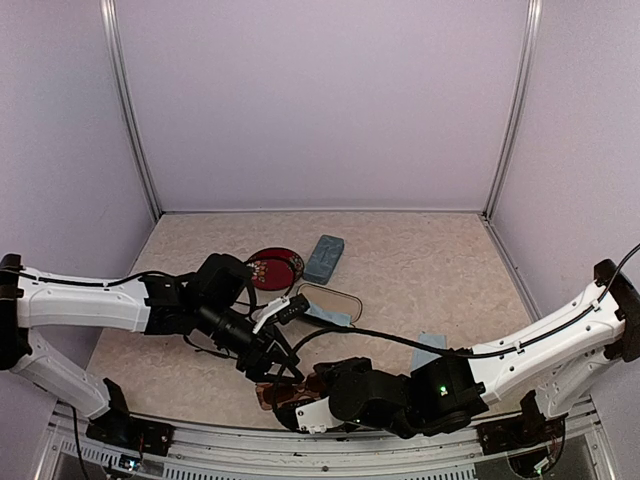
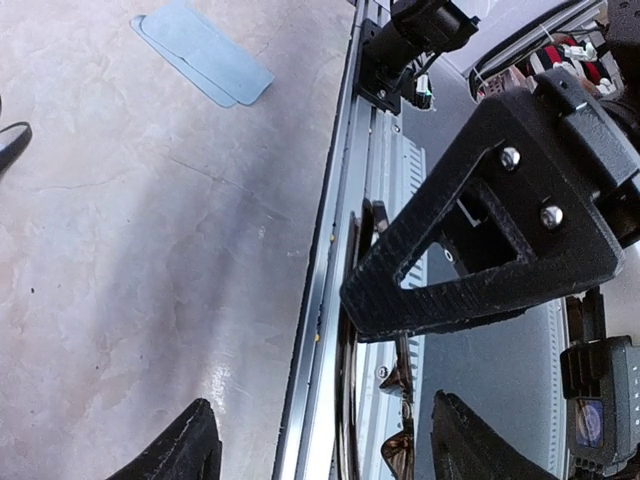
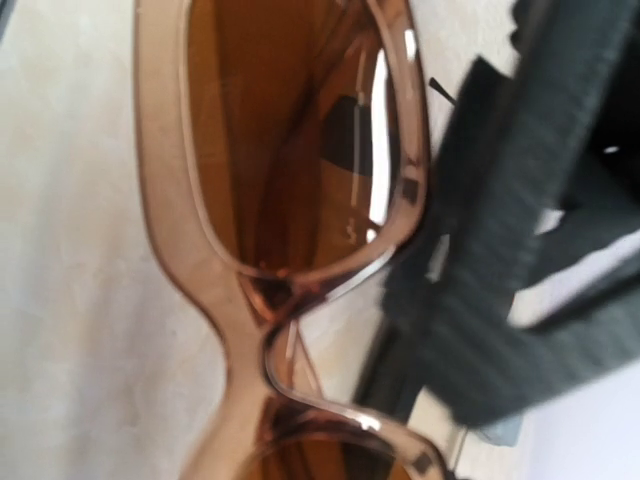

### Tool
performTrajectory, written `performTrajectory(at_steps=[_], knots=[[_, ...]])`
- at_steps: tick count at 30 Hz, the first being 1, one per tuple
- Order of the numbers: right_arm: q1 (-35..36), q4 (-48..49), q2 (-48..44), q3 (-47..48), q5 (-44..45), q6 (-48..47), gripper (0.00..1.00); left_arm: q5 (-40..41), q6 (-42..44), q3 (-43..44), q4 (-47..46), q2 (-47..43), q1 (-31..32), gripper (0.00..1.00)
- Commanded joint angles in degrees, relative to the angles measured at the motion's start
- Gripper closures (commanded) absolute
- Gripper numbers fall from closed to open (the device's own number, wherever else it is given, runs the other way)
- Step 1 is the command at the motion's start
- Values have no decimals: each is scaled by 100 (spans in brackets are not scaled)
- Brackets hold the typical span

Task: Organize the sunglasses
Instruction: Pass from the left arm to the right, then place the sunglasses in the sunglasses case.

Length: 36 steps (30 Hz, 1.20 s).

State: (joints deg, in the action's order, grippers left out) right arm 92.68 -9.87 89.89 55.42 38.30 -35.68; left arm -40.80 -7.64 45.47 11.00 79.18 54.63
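Reddish-brown sunglasses (image 3: 160, 200) are grasped in the right gripper (image 1: 303, 393), very close under its camera, over the near edge of the surface (image 1: 420, 270). The left gripper (image 2: 325, 452) hangs just beside the right gripper, on its far side, with fingers (image 2: 185, 445) spread wide and nothing held between them. A blue cloth (image 2: 200, 50) lies well apart from the left gripper.

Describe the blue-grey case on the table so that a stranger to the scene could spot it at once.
Start at the beige table, toward its far middle. Just right of the round red-lined case lies the blue-grey case. It alone is a straight-edged oblong; its neighbours are rounded.
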Motion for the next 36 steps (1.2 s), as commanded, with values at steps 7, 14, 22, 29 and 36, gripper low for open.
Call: performTrajectory(at_steps=[7, 14, 22, 29, 36], knots=[[-260, -153, -376, -140, -506, 1424, 73, 1593, -371, -215, -501, -1357, -607, 28], [-1690, -48, -1011, -378, -1898, 2337, 73, 3703, -919, -527, -544, -2803, -1204, 23], [-3394, -295, -325, 446, -3355, 2802, 73, 4426, -1135, -848, -663, -3413, -1216, 14], [-4350, -602, 656, 1307, -4486, 3406, 73, 4484, -1291, -1016, -804, -3492, -1217, 11], [-4731, -937, 1524, 1834, -5239, 3360, 74, 4442, -1319, -1071, -901, -3420, -1218, 11]])
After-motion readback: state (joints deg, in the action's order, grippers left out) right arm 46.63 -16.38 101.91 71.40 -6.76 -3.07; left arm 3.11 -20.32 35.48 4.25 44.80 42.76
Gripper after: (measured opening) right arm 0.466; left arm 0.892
